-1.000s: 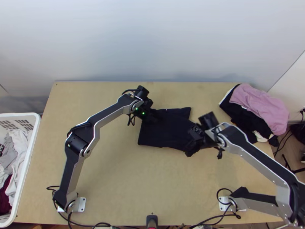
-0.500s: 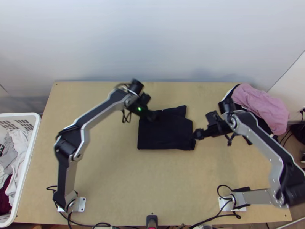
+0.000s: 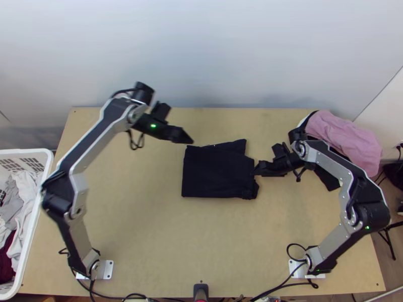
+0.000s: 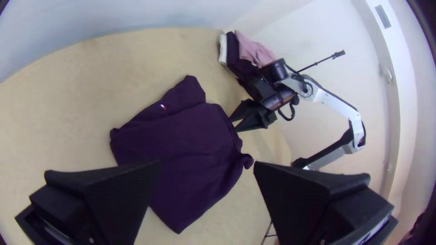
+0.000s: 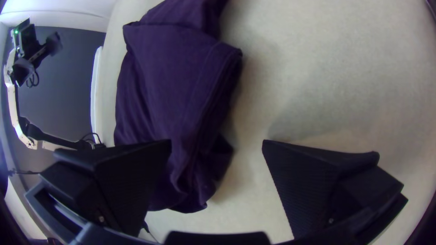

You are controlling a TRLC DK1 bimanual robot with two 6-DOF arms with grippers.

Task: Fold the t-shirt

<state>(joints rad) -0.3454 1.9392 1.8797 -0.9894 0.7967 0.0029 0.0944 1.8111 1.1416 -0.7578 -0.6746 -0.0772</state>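
The dark t-shirt (image 3: 217,172) lies folded into a rough square mid-table, with a flap sticking out along its far side and its near right corner bunched. My left gripper (image 3: 187,138) hangs just beyond the shirt's far left corner; in the left wrist view the left gripper (image 4: 207,165) is open, holding nothing. My right gripper (image 3: 257,169) is at the shirt's right edge. Seen in the right wrist view, the right gripper (image 5: 217,144) stands open, one finger over the shirt (image 5: 172,81) and the other over bare table.
At the table's far right lies a pile of clothes, pink (image 3: 347,141) on top of black and white. A white basket (image 3: 38,221) with laundry stands off the left edge. Bare wood (image 3: 166,241) stretches between the two arm bases.
The left gripper has drawn back from the shirt, mostly upward. My right gripper first left the shirt toward the right, then came slightly back to its right edge.
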